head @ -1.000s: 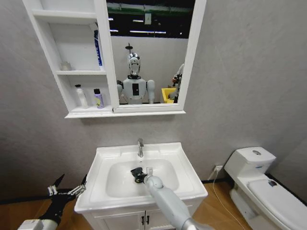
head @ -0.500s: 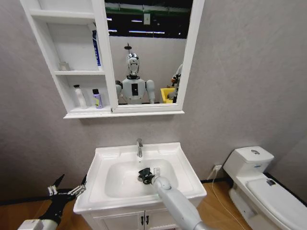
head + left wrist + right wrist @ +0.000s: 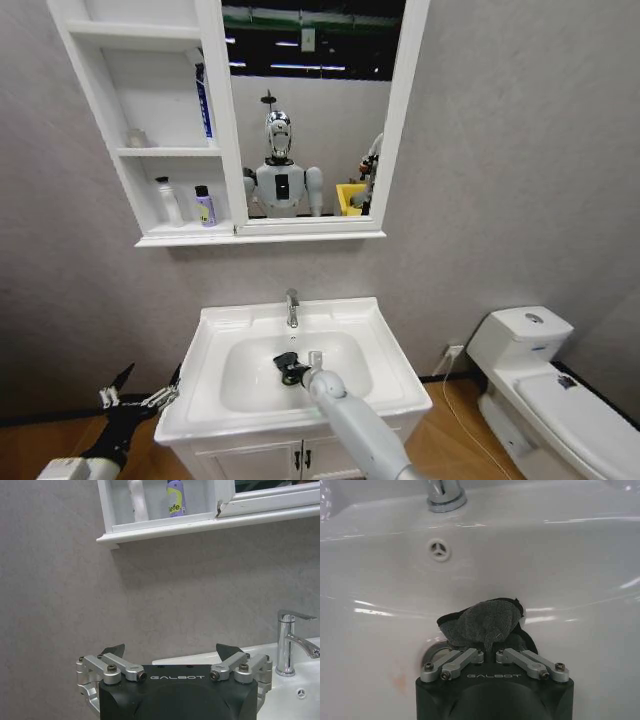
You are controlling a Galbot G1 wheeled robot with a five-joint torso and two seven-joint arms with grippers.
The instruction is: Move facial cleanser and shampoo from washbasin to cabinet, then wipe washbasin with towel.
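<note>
The dark grey towel (image 3: 485, 625) is bunched between the fingers of my right gripper (image 3: 490, 647), which is shut on it and presses it onto the bottom of the washbasin (image 3: 215, 330) bowl. In the head view the towel (image 3: 287, 365) lies mid-bowl, in front of the chrome tap (image 3: 292, 307). It half covers the drain (image 3: 436, 653). A white bottle (image 3: 168, 201) and a purple bottle (image 3: 205, 206) stand in the lowest compartment of the cabinet (image 3: 110, 130); which is cleanser or shampoo I cannot tell. My left gripper (image 3: 140, 395) hangs open left of the basin, holding nothing.
A blue tube (image 3: 203, 100) leans in the cabinet's middle compartment beside the mirror (image 3: 310, 110). A white toilet (image 3: 540, 390) stands to the right. The vanity doors (image 3: 300, 458) sit under the basin. The left wrist view shows the tap (image 3: 290, 640) and grey wall.
My right gripper carried the towel a little to the right across the bowl, then back to the left. The left arm has stayed still.
</note>
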